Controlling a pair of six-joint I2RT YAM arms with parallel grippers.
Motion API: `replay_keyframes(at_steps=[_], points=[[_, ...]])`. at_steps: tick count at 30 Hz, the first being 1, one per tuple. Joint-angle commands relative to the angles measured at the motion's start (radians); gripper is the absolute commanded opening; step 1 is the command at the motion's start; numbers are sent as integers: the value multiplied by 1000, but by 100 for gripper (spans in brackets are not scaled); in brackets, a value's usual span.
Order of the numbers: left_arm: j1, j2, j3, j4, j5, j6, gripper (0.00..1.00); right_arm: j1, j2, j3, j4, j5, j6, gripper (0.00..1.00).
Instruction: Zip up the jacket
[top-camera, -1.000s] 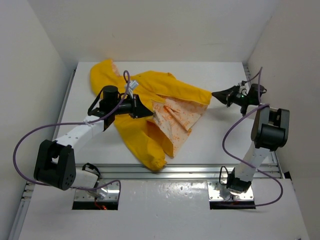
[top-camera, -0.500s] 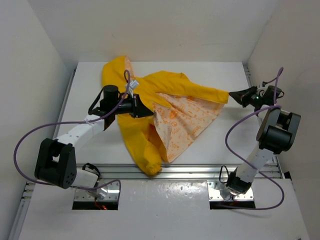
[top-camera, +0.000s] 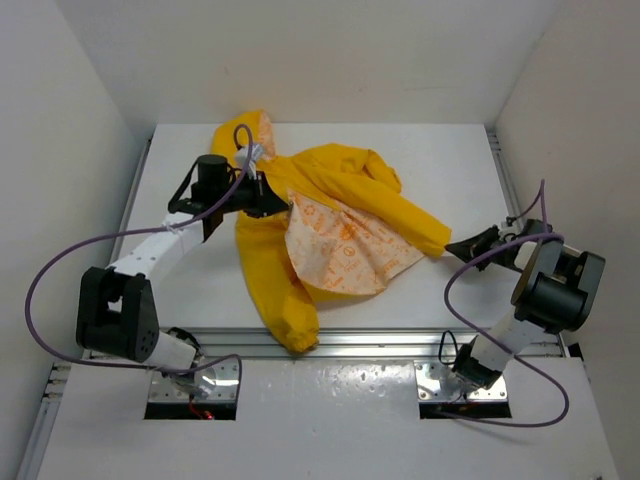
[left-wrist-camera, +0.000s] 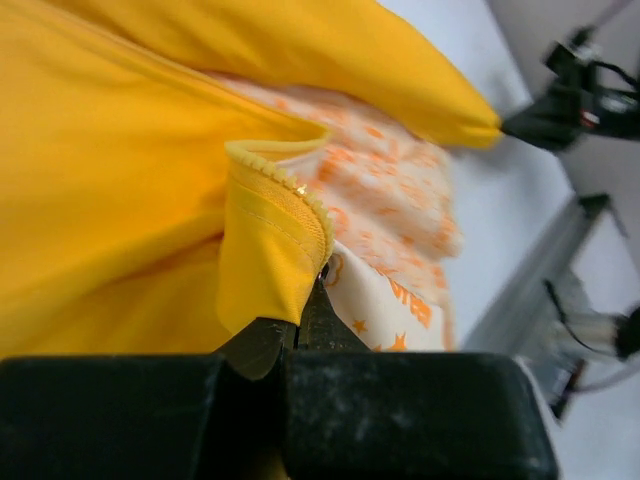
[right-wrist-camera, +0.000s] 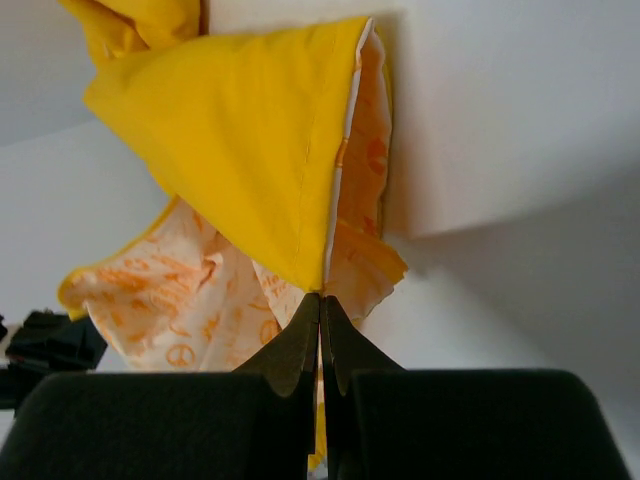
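1. I count two black two-finger grippers, one small bright yellow hooded child's rain jacket (top-camera: 335, 175), two white-and-black arms and two purple cables.
2. The left gripper (top-camera: 273, 199) has its jaws pressed together, pinching a folded bit of the jacket (left-wrist-camera: 120, 200) front edge. A row of small yellow zipper teeth (left-wrist-camera: 285, 190) runs along that fold just above the fingertips.
3. The right gripper (top-camera: 450, 244) is likewise pinched tight, on the pointed yellow corner at the jacket's right-hand end. In its own wrist view the right gripper (right-wrist-camera: 320, 305) nips the corner where the yellow shell (right-wrist-camera: 240, 130) meets the lining.
4. The jacket lies unzipped on the flat white table (top-camera: 450, 155), stretched between the two grips.
5. Its pale cream lining with orange print (top-camera: 345, 248) is turned up in the middle of the jacket.
6. The hood (top-camera: 250, 135) sits at the jacket's far left end; one long sleeve (top-camera: 275, 290) trails toward the near table edge.
7. One looping cable (top-camera: 60, 262) hangs off the left arm, left of the jacket.
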Motion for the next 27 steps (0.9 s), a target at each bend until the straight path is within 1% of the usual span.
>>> replay_keyframes(at_steps=[1,3,4,6,7,8,9,10,13,17,19,21,23,24,25,26,27], points=[[30,40,75,-53,-186,114,0,3,-59,-1,-121,-52,-94,0],[39,71,98,-71,-216,145,0,27,-80,-4,-182,-94,-142,0],[39,107,126,-82,-193,155,0,38,-91,-7,-230,-107,-186,0],[39,133,126,-107,-152,139,0,89,-149,-27,-244,-143,-220,0],[25,134,80,-107,-80,139,0,100,-162,-32,-237,-144,-211,0],[-13,134,50,-107,-79,129,0,119,-188,-36,-183,-154,-202,0],[-38,106,11,-107,-79,129,0,133,-194,-26,-155,-157,-146,0],[-83,92,-60,-93,-69,119,0,144,-179,-8,-104,-168,-125,0],[-136,71,-144,-93,-35,87,0,152,-154,55,-56,-168,-69,0],[-171,84,-191,-119,-10,62,0,170,-88,140,-78,-162,-45,0],[-185,104,-202,-143,-30,62,0,199,-58,157,-74,-133,-32,0],[-173,147,-202,-153,-95,50,0,227,-44,163,-81,-113,-39,0],[-148,192,-158,-186,-163,50,0,261,-22,160,-92,-92,-67,0],[-121,247,-137,-186,-179,63,0,267,-19,160,-104,-92,-76,0],[-111,274,-107,-224,-211,86,0,282,-6,164,-117,-84,-90,0],[-111,301,-51,-234,-274,95,0,284,-2,164,-124,-82,-93,0],[-93,325,-26,-234,-300,96,0,284,-2,163,-126,-79,-99,0]])
